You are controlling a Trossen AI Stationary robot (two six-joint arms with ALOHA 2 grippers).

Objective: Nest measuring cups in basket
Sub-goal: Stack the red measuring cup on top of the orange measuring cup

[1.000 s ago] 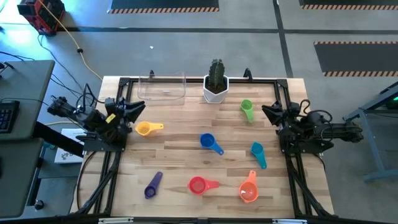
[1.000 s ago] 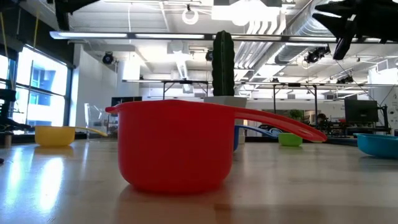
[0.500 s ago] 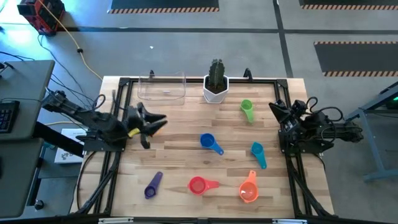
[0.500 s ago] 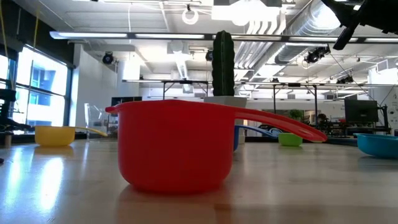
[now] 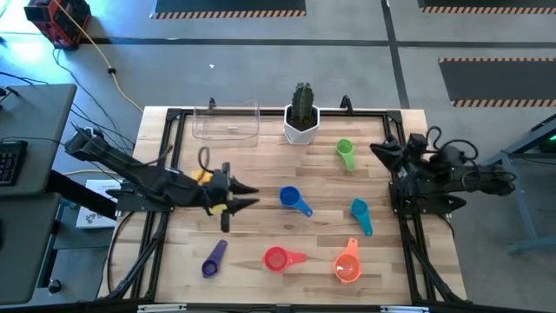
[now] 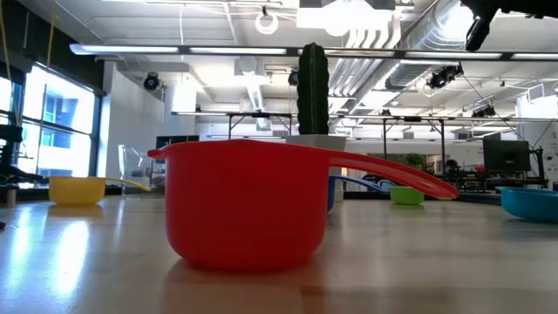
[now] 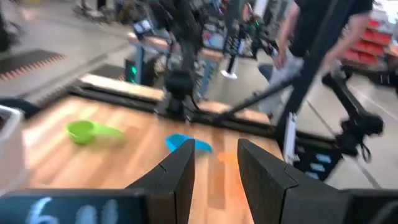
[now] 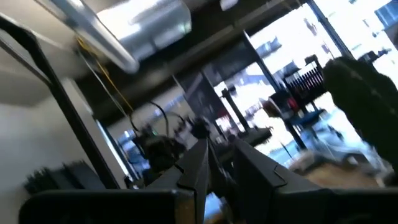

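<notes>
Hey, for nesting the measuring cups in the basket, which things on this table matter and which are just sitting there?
Part of the job:
- yellow cup
- green cup
- blue cup
- teal cup
- red cup
- orange cup
- purple cup
- clear basket

Just sitting there:
- potted cactus

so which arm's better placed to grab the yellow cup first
Left. Its tool reaches over the table beside the yellow cup, fingers apart and empty. The right tool sits back at the table's right edge, nearer the green cup.

Two dark jointed arms with black cables, yellow-marked left wrist
</notes>
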